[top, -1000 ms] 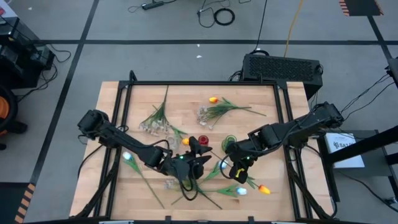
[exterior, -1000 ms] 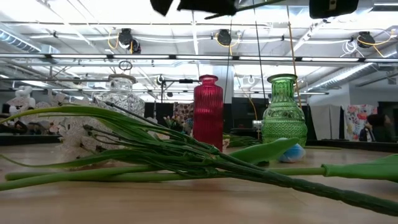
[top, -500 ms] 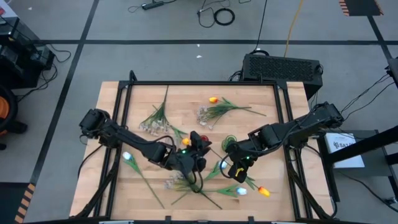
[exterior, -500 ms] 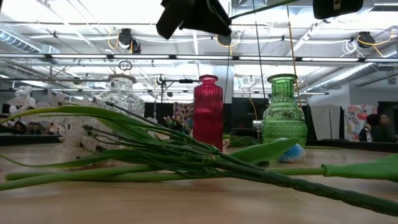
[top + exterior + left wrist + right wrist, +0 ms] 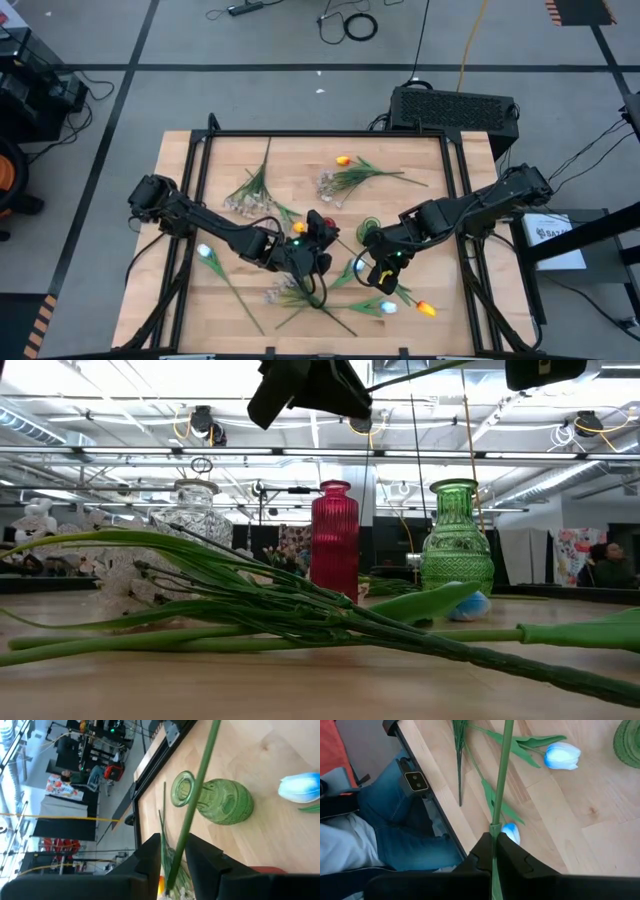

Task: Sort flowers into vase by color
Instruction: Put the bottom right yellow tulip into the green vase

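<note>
**One stem between both grippers**

Since a second ago my left gripper (image 5: 318,238) has moved toward the red vase (image 5: 327,227) – it is closing on a green stem (image 5: 192,800). My right gripper (image 5: 381,270) is closed on the same stem (image 5: 501,795), beside the green vase (image 5: 370,229). Pale-blue tulips (image 5: 562,756) lie on the table (image 5: 420,160) near the front edge.

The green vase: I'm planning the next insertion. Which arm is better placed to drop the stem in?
Probably the right. The right gripper, shut on a green stem, hangs right beside the green vase; the left gripper is closing on the same stem nearer the red vase.
</note>
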